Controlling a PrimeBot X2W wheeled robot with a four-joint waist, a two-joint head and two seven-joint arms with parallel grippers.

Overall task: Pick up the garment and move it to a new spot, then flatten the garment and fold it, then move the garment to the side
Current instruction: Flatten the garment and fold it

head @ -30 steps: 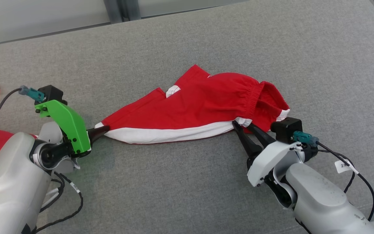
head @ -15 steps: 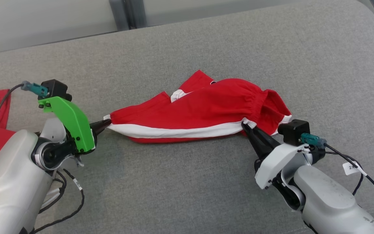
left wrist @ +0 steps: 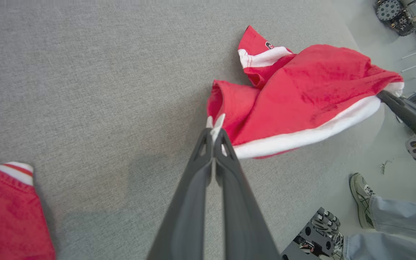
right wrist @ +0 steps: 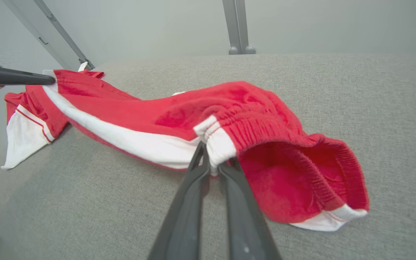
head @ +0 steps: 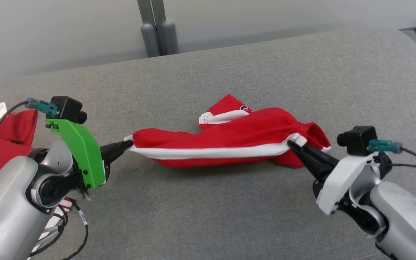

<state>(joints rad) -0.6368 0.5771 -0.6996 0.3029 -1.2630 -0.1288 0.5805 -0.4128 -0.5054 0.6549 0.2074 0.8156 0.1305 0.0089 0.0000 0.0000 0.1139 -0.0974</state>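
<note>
Grey upholstered surface (head: 208, 216) ran under everything, with a pale forearm at each near corner.

- Left claw (head: 130, 143), ahead of a green bracket (head: 79, 151), was closed on the white-trimmed hem corner of the garment (head: 229, 139). The left wrist view showed a sliver of white cloth pinched between the tips.
- Right claw (head: 290, 143), ahead of a white bracket (head: 338, 180), was clamped on the elastic waistband where the white side stripe meets it.
- The garment was a pair of red shorts with a white stripe, strung between the two claws at mid-surface. The stripe edge was raised and taut, and the lower folds sagged onto the upholstery. The waistband mouth gaped just beside the right claw.
- One leg hem with a white band lay turned out on the far side.
- A second red-and-white garment (head: 9, 141) lay at the left edge, apart from the first.
- The left wrist view showed a person's shoe (left wrist: 361, 195) and a denim trouser leg on the floor past the surface edge.
- Farthest back, two grey posts (head: 159, 32) stood against a pale wall.
</note>
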